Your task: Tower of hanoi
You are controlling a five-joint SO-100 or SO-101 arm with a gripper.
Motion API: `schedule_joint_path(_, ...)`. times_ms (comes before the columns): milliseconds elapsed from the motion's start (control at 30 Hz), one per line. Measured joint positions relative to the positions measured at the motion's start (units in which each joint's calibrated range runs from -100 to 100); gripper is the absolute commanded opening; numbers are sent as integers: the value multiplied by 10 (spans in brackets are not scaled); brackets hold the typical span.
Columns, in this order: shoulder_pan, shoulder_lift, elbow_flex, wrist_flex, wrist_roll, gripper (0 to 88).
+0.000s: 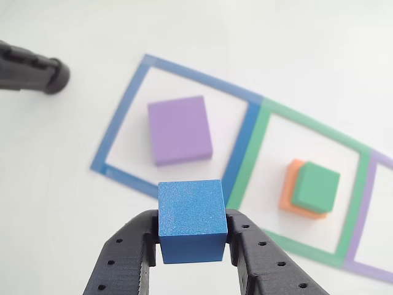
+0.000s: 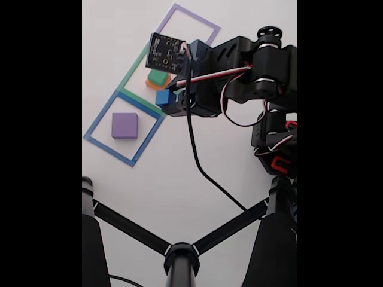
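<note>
- Holding the blue cube (image 1: 192, 220) between its two black fingers (image 1: 126, 258), the gripper (image 1: 193, 236) is closed on it; I see this from the camera on the arm.
- In this view the cube is lifted above the white table (image 1: 55, 203); it covers part of the near edge of the blue tape square (image 1: 116, 132).
- I see the purple block (image 1: 180, 129) lying flat inside the blue tape square, apart from the tape on all sides.
- The orange block (image 1: 293, 195) lies inside the green tape square (image 1: 245, 161), and the green block (image 1: 315, 187) sits on top of it, shifted a little to the right, so orange shows on the left and bottom.
- On the right edge I see a part of the purple tape square (image 1: 370, 184).
- In the fixed view the arm (image 2: 251, 75) reaches from the right, and the cube (image 2: 162, 97) is at its tip, in front of the tape between the blue square (image 2: 99, 122) and the green one (image 2: 133, 76).
- There, the purple block (image 2: 124, 125) is in the blue square, and the green block (image 2: 158, 76) is on the orange one (image 2: 151, 85).
- A small camera board (image 2: 167, 53) sits on the arm, and a black cable (image 2: 197, 161) hangs from it.
- A black stand (image 2: 179, 254) is at the bottom of this view.
</note>
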Motion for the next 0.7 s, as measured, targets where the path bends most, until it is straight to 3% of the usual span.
schedule_joint_path(367, -8, 35, 395, -520, -4, 1)
schedule_joint_path(700, -8, 179, 462, -798, -4, 1)
